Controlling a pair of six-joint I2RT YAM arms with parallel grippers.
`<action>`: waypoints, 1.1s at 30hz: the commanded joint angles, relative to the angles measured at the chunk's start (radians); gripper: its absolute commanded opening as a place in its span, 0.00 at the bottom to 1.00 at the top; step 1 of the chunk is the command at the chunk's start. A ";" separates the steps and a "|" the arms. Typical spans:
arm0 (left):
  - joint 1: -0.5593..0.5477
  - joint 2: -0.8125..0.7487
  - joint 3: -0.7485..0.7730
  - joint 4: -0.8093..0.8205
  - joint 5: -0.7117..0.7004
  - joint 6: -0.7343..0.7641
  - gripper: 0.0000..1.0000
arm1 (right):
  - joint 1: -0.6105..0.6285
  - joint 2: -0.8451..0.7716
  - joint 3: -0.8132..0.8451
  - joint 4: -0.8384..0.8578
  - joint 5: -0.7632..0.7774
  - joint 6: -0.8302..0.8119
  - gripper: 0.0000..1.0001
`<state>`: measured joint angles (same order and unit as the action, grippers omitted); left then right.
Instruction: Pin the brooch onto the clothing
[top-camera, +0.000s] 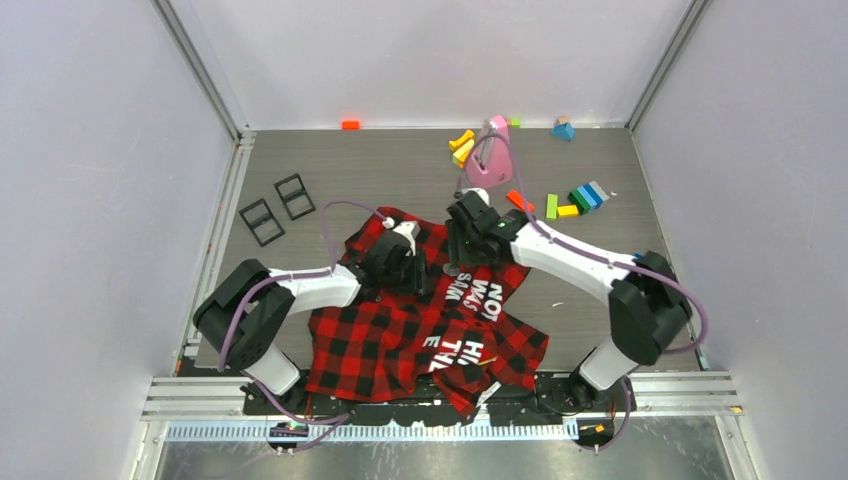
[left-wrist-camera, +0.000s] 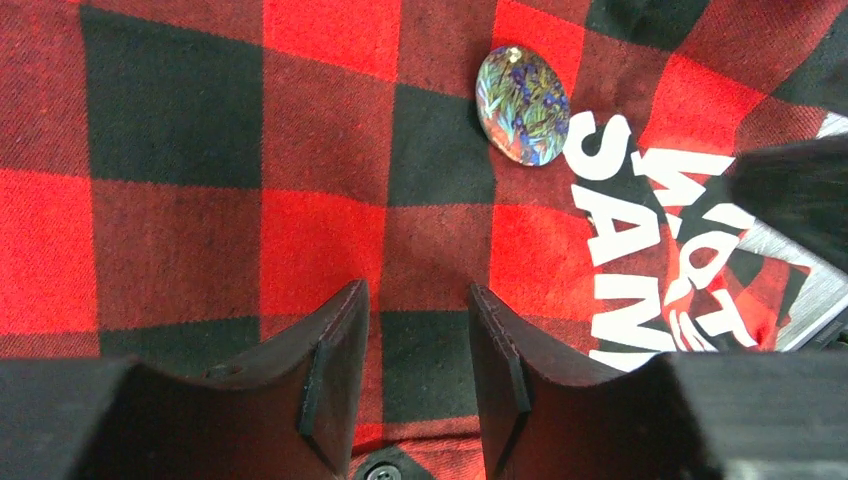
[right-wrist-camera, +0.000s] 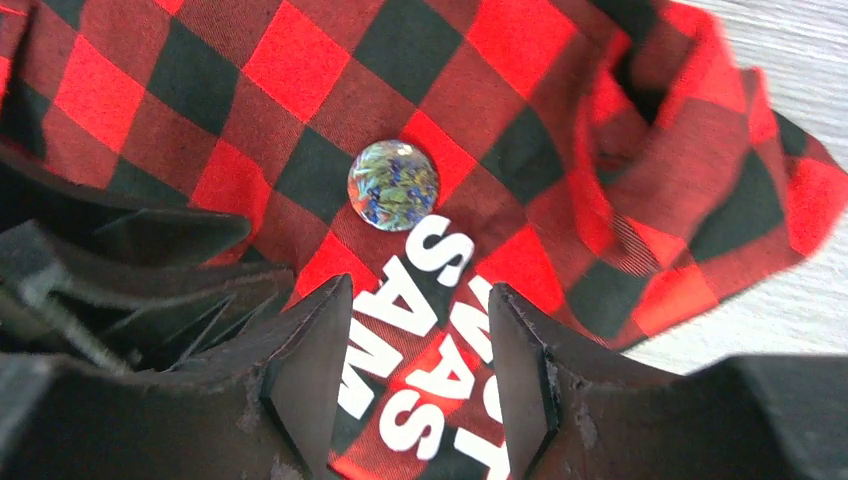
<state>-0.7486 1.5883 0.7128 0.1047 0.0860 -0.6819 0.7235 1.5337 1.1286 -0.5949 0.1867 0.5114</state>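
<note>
The shirt (top-camera: 400, 340) is spread on the surface (top-camera: 330, 160). The round brooch (left-wrist-camera: 522, 104) is laid on it, beside the white letters (left-wrist-camera: 640, 240). The left jaws and right jaws are held open just near it. Blocks (top-camera: 580, 198) and two black frames (top-camera: 294, 197) are scattered farther off.

Two black rectangular frames (top-camera: 294, 196) lie at the upper left of the grey worktop (top-camera: 400, 165). An orange block (top-camera: 350, 125) sits at the top edge. Upper right: a pink object (top-camera: 492, 155), yellow blocks (top-camera: 462, 148), a teal block (top-camera: 563, 129) and a cluster of coloured blocks (top-camera: 585, 197).
</note>
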 joint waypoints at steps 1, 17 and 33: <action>0.002 -0.063 -0.043 -0.012 -0.062 0.012 0.43 | 0.050 0.104 0.093 0.039 0.052 -0.047 0.58; 0.002 -0.126 -0.083 -0.031 -0.072 0.024 0.43 | 0.107 0.399 0.220 0.024 0.162 -0.076 0.51; 0.002 -0.228 -0.080 -0.084 -0.118 0.050 0.43 | 0.125 0.320 0.188 0.021 0.310 -0.058 0.13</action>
<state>-0.7486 1.4345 0.6312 0.0395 0.0189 -0.6651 0.8551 1.9209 1.3319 -0.5732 0.4385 0.4316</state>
